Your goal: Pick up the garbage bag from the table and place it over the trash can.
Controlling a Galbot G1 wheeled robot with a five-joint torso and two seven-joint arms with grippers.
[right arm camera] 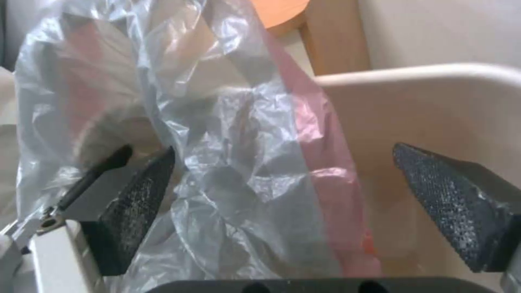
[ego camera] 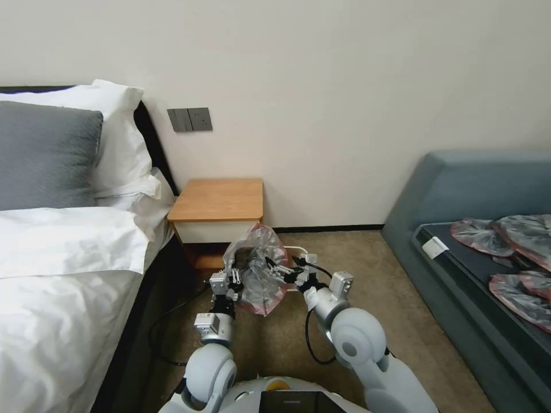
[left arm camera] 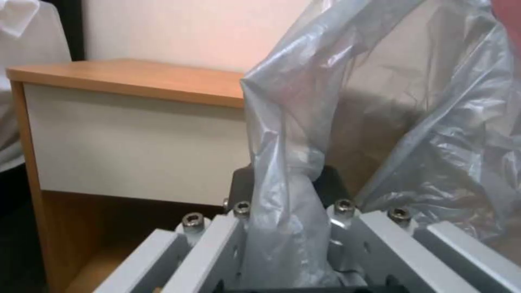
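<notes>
A small bedroom corner: tan carpet, a cream wall with a grey switch plate, and a bed with white linen and a grey pillow on the robot's left. The nightstand stands against the wall beside the bed, its wooden tabletop bare. On the right runs a blue-grey bench carrying several more grey, pink-rimmed bags.

The garbage bag hangs in the air in front of the nightstand, held up between both arms. The left end effector is closed on a gathered fold of the bag, the plastic pinched between its fingers. The right end effector is spread wide, its textured pads well apart, with the bag's grey film and pink rim draped between them rather than clamped.

The cream trash can sits just behind the bag, on the carpet beside the nightstand; whether anything lies inside it cannot be told.
</notes>
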